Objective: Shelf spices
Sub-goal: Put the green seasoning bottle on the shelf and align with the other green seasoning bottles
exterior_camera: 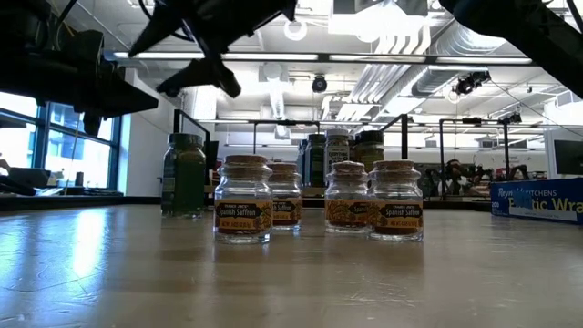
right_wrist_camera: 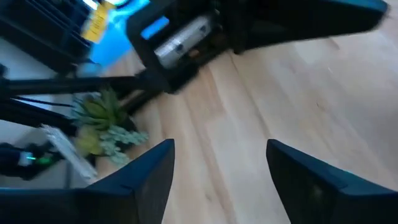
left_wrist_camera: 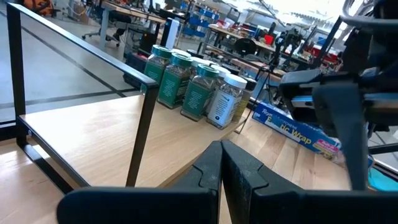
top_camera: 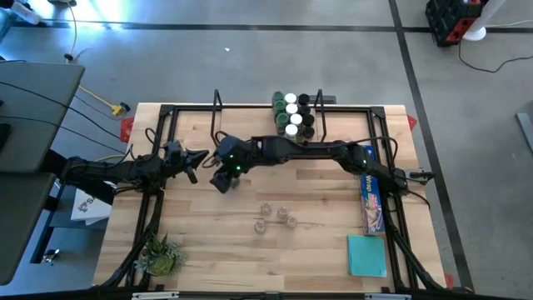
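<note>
Over the middle of the tabletop [top_camera: 208, 250], a little left of centre, the right hand [top_camera: 221, 180] hangs with its fingers [right_wrist_camera: 146, 177] spread apart and nothing between them; its wrist view shows only bare wood in the gap, with a small green plant [right_wrist_camera: 102, 127] beyond. Just to its left, the left hand [top_camera: 196, 157] points toward it, fingers [left_wrist_camera: 214, 168] pressed together and grasping nothing.

Along the far edge stands the shelf [top_camera: 250, 117], a light plank with black hoops at its ends. Its right part carries a tight cluster of jars [top_camera: 293, 114] with green, white and dark lids, touching one another; the left wrist view shows the green-lidded ones [left_wrist_camera: 171, 78] in a row with a white-lidded one [left_wrist_camera: 224, 99] at the near end. The plank's left part is bare wood.

Near the middle of the tabletop, four clear jars [top_camera: 276, 217] stand upright in a loose group, well apart from the shelf. From table height they show cork-coloured tops and orange labels [exterior_camera: 243, 214]. A single green jar [exterior_camera: 184, 173] stands farther back on the left in that view.

A blue box [top_camera: 372, 196] lies along the right side, a teal cloth [top_camera: 366, 254] nearer, and the plant [top_camera: 158, 254] sits at the near left corner.
</note>
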Controlling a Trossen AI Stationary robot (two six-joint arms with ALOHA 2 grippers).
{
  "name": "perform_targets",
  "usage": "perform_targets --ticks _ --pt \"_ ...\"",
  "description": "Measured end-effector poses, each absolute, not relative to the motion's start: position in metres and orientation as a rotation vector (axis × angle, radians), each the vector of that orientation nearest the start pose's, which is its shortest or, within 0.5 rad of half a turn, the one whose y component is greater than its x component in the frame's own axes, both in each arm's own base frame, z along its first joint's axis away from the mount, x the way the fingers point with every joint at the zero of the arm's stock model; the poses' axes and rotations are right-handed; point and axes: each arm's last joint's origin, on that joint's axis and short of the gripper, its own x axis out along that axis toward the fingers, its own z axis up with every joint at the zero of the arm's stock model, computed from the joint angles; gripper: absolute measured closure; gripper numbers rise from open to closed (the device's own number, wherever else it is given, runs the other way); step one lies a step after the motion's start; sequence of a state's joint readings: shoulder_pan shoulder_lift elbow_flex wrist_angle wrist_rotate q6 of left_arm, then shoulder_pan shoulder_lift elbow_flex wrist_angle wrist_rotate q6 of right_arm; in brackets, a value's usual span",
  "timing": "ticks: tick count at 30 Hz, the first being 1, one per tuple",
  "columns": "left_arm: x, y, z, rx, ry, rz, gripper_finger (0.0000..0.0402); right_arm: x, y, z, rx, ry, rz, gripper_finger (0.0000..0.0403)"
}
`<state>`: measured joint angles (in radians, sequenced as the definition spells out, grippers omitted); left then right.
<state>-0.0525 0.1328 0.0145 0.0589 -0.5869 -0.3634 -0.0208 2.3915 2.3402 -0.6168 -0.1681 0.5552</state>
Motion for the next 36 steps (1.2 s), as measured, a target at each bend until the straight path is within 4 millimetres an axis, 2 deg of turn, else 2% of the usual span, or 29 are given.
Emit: perform_targets --ticks 4,11,18,24,36 --pt "0.101 0.011 0.164 -0.336 -0.041 0.539 0.0396 0.537 -0.008 0.272 0.587 0.683 -0.040 0.0154" --pt "0.101 0.011 0.164 -0.336 -0.041 0.538 0.0396 0.528 -0.011 0.261 0.512 0.807 -0.138 0.0137" --pt "0.101 0.011 0.164 -0.336 -0.041 0.538 0.0396 0.521 -0.005 0.255 0.346 0.861 -0.281 0.0096" --pt "0.101 0.011 0.164 -0.336 -0.041 0.539 0.0396 0.524 0.003 0.241 0.248 0.860 -0.428 0.0087" --pt "0.101 0.011 0.163 -0.334 -0.037 0.540 0.0396 0.532 0.003 0.224 0.371 0.825 -0.508 0.0086"
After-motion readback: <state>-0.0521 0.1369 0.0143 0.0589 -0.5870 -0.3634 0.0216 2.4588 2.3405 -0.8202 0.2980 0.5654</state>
